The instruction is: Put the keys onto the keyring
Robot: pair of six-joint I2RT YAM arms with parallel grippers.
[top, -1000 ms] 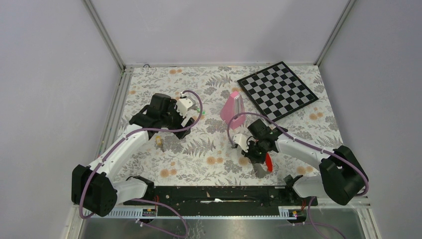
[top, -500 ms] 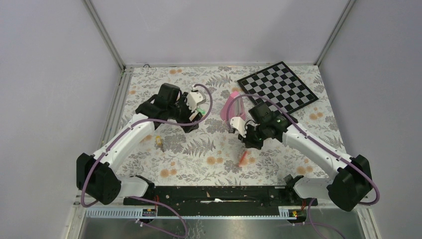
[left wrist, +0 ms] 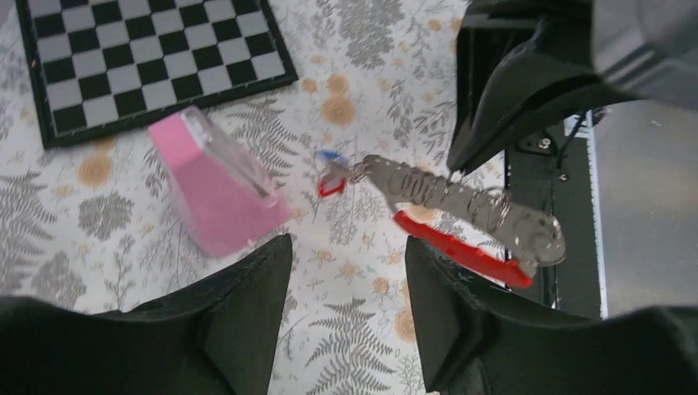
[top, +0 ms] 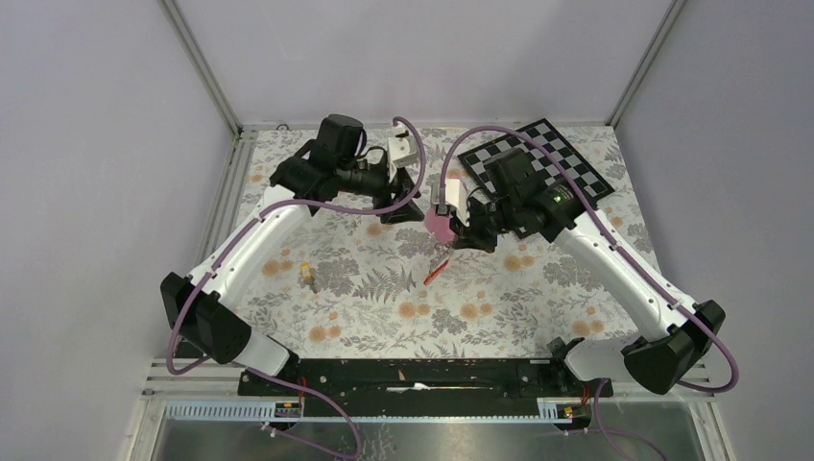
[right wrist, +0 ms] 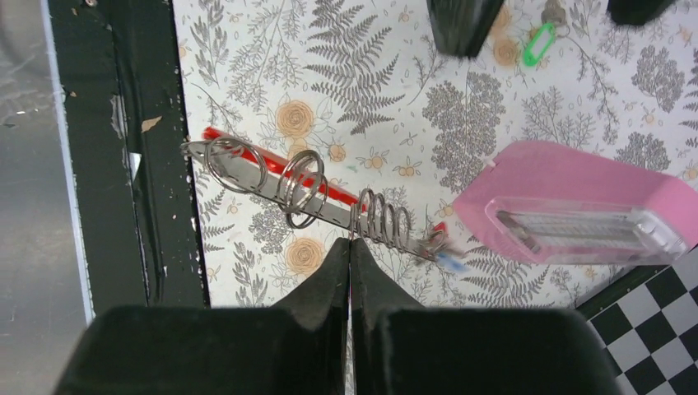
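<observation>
Arms reach forward (wrists close); right jaws clamped, left jaws apart.

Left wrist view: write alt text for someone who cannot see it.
The right gripper pinches the keyring, a grey bar strung with wire rings and backed by a red bar, above a floral table. A pink pyramid sits to its left near a chessboard; the left gripper, open, frames the bottom edge.

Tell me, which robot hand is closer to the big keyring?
The right one. The right gripper is shut on the keyring, so it touches it. The left gripper is open and faces the keyring but is apart from it.
</observation>
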